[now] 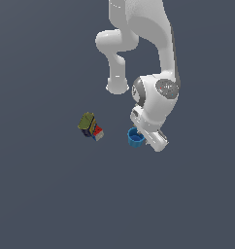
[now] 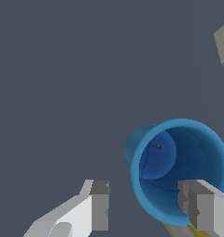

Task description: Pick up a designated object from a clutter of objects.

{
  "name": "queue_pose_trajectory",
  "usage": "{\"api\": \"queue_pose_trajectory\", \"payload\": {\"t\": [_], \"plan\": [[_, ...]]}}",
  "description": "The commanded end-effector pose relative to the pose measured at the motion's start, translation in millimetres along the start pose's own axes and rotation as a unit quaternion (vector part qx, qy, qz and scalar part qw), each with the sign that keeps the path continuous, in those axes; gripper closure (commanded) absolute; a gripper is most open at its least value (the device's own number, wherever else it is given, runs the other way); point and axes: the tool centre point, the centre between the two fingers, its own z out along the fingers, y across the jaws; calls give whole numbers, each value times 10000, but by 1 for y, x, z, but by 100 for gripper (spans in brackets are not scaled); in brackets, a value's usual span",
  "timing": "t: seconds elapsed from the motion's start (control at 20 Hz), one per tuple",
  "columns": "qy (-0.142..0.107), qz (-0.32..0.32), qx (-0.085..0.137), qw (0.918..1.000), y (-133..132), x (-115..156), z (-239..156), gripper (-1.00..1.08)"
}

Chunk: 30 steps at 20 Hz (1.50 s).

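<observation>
The bright blue cup [image 1: 134, 138] stands upright on the dark floor, right against my hand in the exterior view. In the wrist view I look down into its hollow [image 2: 178, 166]. My gripper [image 2: 148, 208] is open and just above the cup. One finger [image 2: 100, 206] is outside the cup's wall, and the other [image 2: 202, 208] is over its rim and opening. In the exterior view the gripper [image 1: 147, 137] is mostly hidden under the wrist. A yellow sliver of the carton [image 2: 178, 230] shows beside the cup.
The olive-green can [image 1: 87, 121] with the red-blue block [image 1: 97, 133] lies to the exterior view's left of the cup, well apart. A pale object [image 2: 223, 44] shows at the wrist view's edge. The arm's base [image 1: 117, 86] stands behind.
</observation>
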Motion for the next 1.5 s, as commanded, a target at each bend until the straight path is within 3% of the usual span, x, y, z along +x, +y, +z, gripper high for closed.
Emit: {"api": "queue_pose_trajectory", "payload": {"t": [0.0,0.85,0.9,1.45], "plan": [[2,62,-4,10000,0,-2,2,-20],[1,82,-6,10000,1,-3,33,-20],[1,82,-6,10000,1,-3,33,108],[2,82,-2,10000,1,-3,32,108]]}}
